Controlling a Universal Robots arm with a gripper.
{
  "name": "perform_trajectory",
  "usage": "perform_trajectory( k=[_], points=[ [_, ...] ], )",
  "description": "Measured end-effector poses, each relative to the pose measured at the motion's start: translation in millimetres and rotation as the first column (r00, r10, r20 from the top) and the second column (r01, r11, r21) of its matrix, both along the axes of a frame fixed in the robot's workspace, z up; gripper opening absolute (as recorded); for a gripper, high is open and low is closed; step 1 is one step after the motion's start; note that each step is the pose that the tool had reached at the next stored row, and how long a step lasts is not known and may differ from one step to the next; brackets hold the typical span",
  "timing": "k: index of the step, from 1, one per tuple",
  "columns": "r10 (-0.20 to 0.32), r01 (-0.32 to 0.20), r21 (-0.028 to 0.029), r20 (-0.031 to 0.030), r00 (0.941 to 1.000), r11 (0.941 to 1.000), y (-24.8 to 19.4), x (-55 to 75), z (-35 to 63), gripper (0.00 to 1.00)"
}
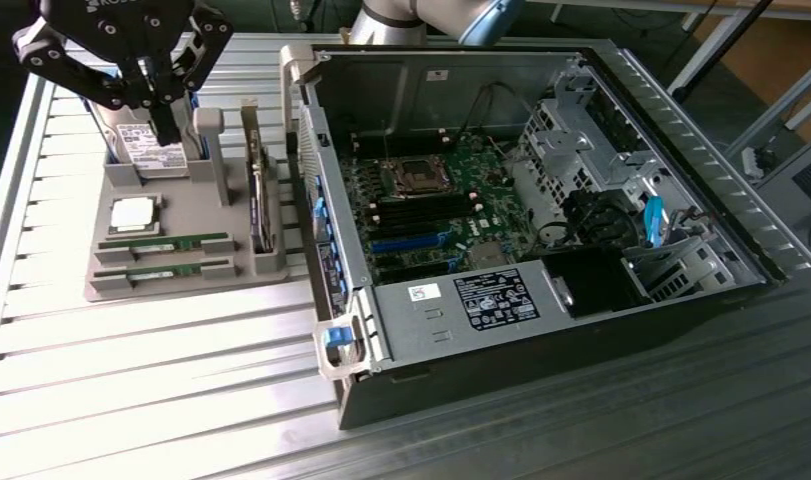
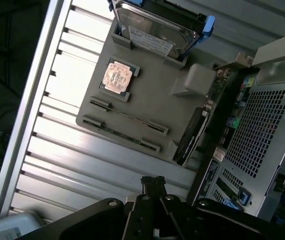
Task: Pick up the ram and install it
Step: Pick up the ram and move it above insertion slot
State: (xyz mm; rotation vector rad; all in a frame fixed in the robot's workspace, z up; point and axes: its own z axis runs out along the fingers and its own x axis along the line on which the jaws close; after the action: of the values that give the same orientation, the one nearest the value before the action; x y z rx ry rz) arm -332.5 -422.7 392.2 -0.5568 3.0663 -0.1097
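Ram [image 1: 165, 241] and its twin [image 1: 164, 268] in grey tray [image 1: 178, 290] slots; jaws closed, seemingly empty, above.

Open from above over the two ram sticks [image 1: 165, 242] and the bare table [image 1: 152, 380] beside them. Hemmed on the exterior view's right by the upright expansion card [image 1: 260, 205] and case wall [image 1: 309, 150], behind by the standing hard drive [image 1: 149, 150]. Inside, clear down to the motherboard slots [image 1: 412, 212], with the drive cage [image 1: 572, 135] alongside.

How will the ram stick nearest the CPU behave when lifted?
Probably stiff and light: the ram stick is a thin green board. It stands on edge in a slot of the grey holder, so it may bind if pulled crookedly. Its thin edge could slip or pivot when pinched.
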Motion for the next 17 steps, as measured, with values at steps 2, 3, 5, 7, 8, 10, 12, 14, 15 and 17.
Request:
perform_trajectory(
  k=[2,3,5,7,8,10,12,14,15,17],
  points=[
    [0.014,-0.014,-0.0032,-0.0001,0.9999,0.9999,0.0,0.0,0.0,0.09],
    [0.019,-0.019,-0.0043,-0.0001,0.9998,0.9998,0.0,0.0,0.0,0.09],
    [0.045,-0.045,-0.0105,-0.0002,0.9990,0.9989,0.0,0.0,0.0,0.09],
    [0.074,-0.074,-0.0173,-0.0007,0.9973,0.9971,0.0,0.0,0.0,0.09],
    [0.083,-0.083,-0.0192,-0.0008,0.9965,0.9963,0.0,0.0,0.0,0.09],
    [0.104,-0.104,-0.0236,-0.0012,0.9945,0.9943,0.0,0.0,0.0,0.09],
    [0.126,-0.126,-0.0284,-0.0018,0.9921,0.9917,0.0,0.0,0.0,0.09],
    [0.158,-0.158,-0.0358,-0.0028,0.9874,0.9867,0.0,0.0,0.0,0.09],
    [0.165,-0.165,-0.0372,-0.0031,0.9862,0.9855,0.0,0.0,0.0,0.09],
    [0.181,-0.181,-0.0408,-0.0037,0.9834,0.9826,0.0,0.0,0.0,0.09]
  ],
)
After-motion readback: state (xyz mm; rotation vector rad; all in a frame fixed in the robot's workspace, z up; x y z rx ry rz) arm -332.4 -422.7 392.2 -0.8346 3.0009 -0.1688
